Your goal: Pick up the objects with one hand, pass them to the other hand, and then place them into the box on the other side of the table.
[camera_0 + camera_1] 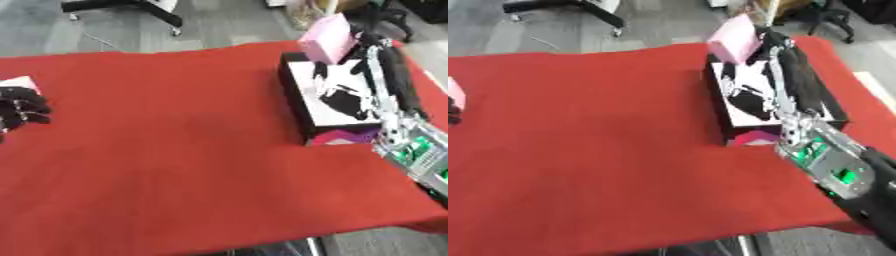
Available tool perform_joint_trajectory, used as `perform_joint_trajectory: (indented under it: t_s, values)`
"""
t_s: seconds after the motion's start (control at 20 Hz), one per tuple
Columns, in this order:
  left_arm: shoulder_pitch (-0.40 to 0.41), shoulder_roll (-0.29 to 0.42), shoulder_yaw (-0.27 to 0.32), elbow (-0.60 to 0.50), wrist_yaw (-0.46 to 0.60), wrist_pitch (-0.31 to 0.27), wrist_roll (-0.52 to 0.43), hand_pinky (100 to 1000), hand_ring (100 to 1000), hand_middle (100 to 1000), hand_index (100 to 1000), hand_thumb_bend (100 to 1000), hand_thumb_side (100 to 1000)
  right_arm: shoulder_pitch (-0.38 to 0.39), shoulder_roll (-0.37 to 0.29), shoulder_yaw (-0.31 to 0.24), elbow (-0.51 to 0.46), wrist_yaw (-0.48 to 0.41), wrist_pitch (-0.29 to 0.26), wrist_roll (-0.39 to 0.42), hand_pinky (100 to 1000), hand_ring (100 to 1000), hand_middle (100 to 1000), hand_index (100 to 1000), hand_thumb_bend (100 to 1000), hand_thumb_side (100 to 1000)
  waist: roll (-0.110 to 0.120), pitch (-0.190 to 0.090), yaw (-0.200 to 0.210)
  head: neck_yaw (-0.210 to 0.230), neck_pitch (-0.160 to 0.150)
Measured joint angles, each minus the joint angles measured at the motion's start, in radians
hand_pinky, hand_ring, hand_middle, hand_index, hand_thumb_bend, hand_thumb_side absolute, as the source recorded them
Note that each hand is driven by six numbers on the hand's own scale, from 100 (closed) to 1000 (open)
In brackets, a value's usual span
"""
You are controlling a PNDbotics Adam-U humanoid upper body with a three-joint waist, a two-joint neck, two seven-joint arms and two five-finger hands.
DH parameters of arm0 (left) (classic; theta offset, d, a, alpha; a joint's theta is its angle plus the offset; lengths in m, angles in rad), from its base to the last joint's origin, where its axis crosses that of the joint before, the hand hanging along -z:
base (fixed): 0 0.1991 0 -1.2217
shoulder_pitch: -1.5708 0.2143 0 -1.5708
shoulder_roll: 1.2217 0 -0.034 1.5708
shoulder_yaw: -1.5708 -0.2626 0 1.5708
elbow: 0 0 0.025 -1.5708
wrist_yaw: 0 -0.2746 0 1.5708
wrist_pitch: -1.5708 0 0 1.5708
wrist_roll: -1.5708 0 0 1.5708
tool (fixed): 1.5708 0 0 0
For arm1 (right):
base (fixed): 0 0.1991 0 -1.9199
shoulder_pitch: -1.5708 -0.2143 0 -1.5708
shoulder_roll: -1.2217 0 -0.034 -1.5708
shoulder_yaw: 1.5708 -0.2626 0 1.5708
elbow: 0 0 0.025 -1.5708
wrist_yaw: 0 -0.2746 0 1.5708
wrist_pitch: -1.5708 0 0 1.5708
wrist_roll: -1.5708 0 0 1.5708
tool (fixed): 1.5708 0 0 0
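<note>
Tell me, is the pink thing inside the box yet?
Not yet. The right robot hand holds the pink thing above the box's far end.

Right hand holding pink box above black-sided box, red tablecloth

Grey floor, chair base.

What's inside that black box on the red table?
The black box shows a white floor with the right robot hand's dark fingers in front of it, plus something magenta at its near end. The right robot hand holds a pink object above its far end. The arm hides the right side.
</note>
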Motion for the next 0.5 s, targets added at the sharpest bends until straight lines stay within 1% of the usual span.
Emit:
perform_joint_trajectory:
  t_s: [0.15,0.2,0.25,0.3,0.35,0.4,0.45,0.5]
  values:
    - [0.011,-0.002,0.010,-0.058,0.010,-0.010,0.018,749,723,685,782,100,837,-0.043,-0.015,-0.019,0.186,-0.091,0.011,0.011,524,901,492,451,100,269,0.003,0.008,0.031,-0.035,0.000]
    - [0.013,-0.004,0.012,-0.075,0.013,-0.011,0.022,750,724,685,782,100,829,-0.054,-0.015,-0.022,0.250,-0.116,0.013,0.012,539,915,511,499,100,250,0.004,0.010,0.039,-0.046,0.000]
    - [0.013,-0.006,0.012,-0.091,0.016,-0.013,0.026,750,724,684,783,100,825,-0.063,-0.015,-0.024,0.316,-0.142,0.013,0.013,546,920,519,522,100,303,0.006,0.011,0.047,-0.055,0.000]
    - [0.014,-0.009,0.013,-0.104,0.018,-0.016,0.029,751,724,685,783,100,820,-0.066,-0.015,-0.025,0.372,-0.165,0.014,0.014,570,942,559,610,100,355,0.007,0.013,0.052,-0.064,0.000]
    - [0.014,-0.009,0.015,-0.115,0.020,-0.018,0.032,751,724,685,783,100,819,-0.067,-0.015,-0.025,0.420,-0.188,0.015,0.015,578,949,575,637,100,374,0.007,0.014,0.056,-0.070,0.000]
    - [0.015,-0.009,0.018,-0.124,0.021,-0.020,0.036,751,724,684,783,100,819,-0.067,-0.015,-0.024,0.459,-0.208,0.015,0.015,597,965,614,696,100,444,0.007,0.015,0.059,-0.075,0.000]
    - [0.017,-0.008,0.020,-0.131,0.021,-0.021,0.039,751,724,684,783,100,818,-0.066,-0.015,-0.024,0.488,-0.224,0.015,0.015,608,972,636,732,100,504,0.007,0.015,0.060,-0.079,0.000]
    - [0.021,-0.008,0.024,-0.135,0.021,-0.023,0.044,751,725,684,783,100,818,-0.066,-0.015,-0.022,0.509,-0.238,0.015,0.015,635,987,685,796,236,599,0.007,0.016,0.061,-0.083,0.000]
